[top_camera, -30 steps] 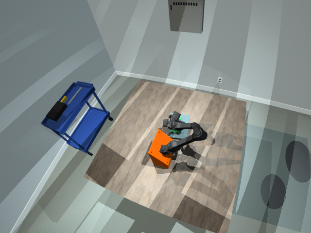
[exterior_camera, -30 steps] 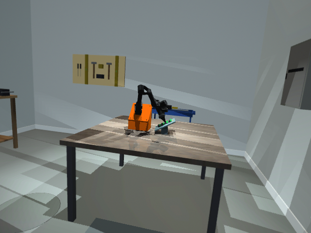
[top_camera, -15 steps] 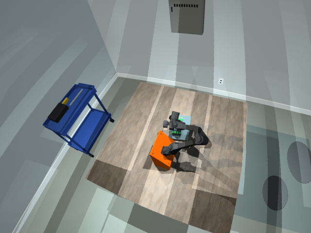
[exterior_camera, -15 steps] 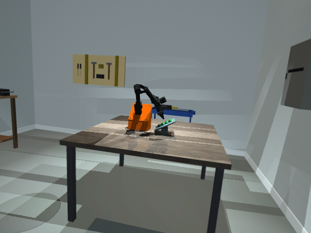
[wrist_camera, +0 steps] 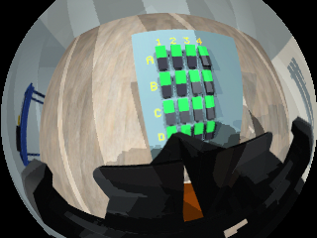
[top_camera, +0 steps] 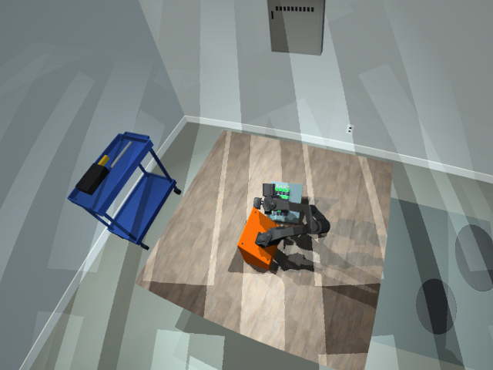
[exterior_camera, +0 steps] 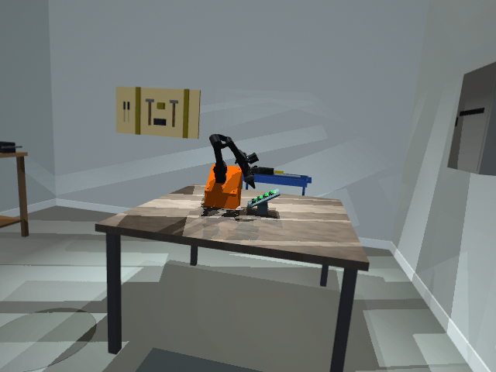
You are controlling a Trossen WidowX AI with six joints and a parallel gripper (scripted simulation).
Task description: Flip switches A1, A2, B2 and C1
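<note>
The light blue panel (top_camera: 295, 193) (wrist_camera: 225, 64) stands tilted on the table, with lettered rows and numbered columns of green-and-black rocker switches. In the wrist view, A1 (wrist_camera: 161, 58), A2 (wrist_camera: 176, 57), B2 (wrist_camera: 181, 83) and C1 (wrist_camera: 169, 111) are uncovered, green half on the far side and dark half on the near side. I cannot tell surely which end of each is raised. My gripper (exterior_camera: 253, 186) (wrist_camera: 176, 137) is shut and empty. Its tips are above the panel's near part, apart from it, and overlap row D in the wrist view. The lower edge of row D is partly hidden.
The orange base block (top_camera: 256, 239) (exterior_camera: 222, 194) carries the arm, beside the panel's near side. Both stand on the wooden table (top_camera: 191, 247) (exterior_camera: 304, 235). A blue cart (top_camera: 131, 206) stands beyond the table. The arm covers part of the panel in the top view.
</note>
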